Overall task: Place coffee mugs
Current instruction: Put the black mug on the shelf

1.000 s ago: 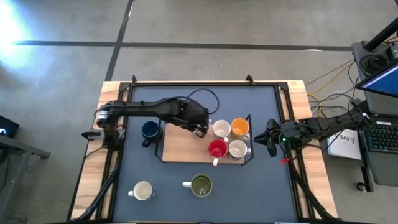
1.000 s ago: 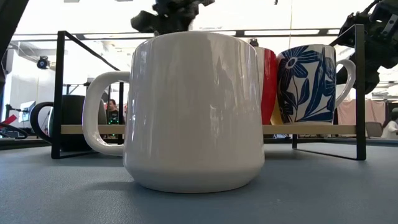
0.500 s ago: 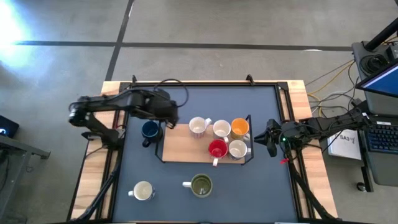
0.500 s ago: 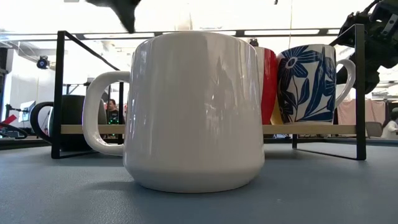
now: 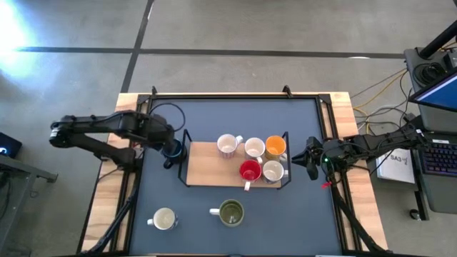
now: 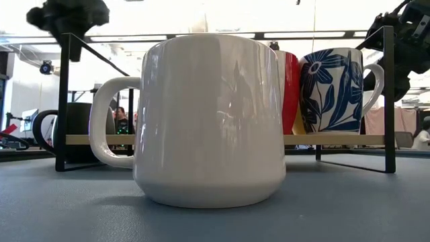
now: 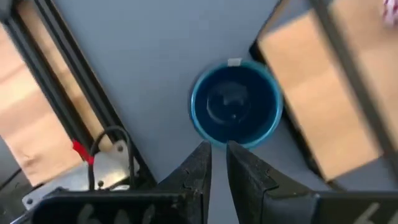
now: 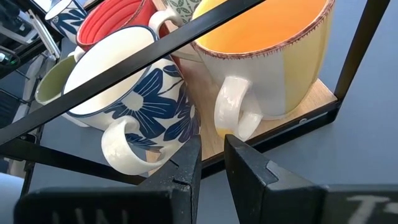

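high view: my left gripper [image 5: 166, 142] hangs at the dark blue mug [image 5: 171, 149], which stands on the surface just off the rack [image 5: 207, 165] at its 9 o'clock. my right gripper [image 5: 308, 158] waits at the rack's 3 o'clock, fingers nearly closed on nothing.

left wrist view: my fingers [image 7: 198, 168] are almost together and empty, short of the mug's rim. i should spread them, straddle the wall, then clamp.

A black-framed wooden rack [image 5: 214, 171] is sitting on the dark mat [image 5: 235, 121]; a laptop [image 5: 437, 91] is lying beside the table [image 5: 346, 107].
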### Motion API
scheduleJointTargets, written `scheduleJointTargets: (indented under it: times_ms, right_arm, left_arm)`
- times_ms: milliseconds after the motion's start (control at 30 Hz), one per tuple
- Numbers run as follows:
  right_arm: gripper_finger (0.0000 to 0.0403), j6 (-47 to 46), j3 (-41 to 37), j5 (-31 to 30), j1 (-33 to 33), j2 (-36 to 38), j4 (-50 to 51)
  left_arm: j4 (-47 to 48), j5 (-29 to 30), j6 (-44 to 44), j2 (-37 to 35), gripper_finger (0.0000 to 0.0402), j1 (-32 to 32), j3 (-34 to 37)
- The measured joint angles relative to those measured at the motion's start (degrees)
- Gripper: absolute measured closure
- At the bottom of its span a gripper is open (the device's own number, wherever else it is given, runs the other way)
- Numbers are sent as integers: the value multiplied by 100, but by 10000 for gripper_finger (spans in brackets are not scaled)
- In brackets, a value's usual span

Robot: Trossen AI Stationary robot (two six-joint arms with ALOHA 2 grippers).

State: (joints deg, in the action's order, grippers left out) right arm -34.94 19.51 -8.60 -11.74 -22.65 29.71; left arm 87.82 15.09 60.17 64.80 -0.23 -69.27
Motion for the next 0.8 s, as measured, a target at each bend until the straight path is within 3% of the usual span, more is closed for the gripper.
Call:
scheduleJointTargets:
  times_ms: [267,500,800]
  right_arm:
    - [344,0,0,0,1,0,-1]
    - [344,0,0,0,1,0,0]
    - [344,0,0,0,1,0,0]
  left_arm:
    - [-754,-236,-235,-584,369,-7,925]
    - [-1012,-504,-601,-795,334,-86,1162]
    - [-1648,-823,-1907,-709,293,-273,1243]
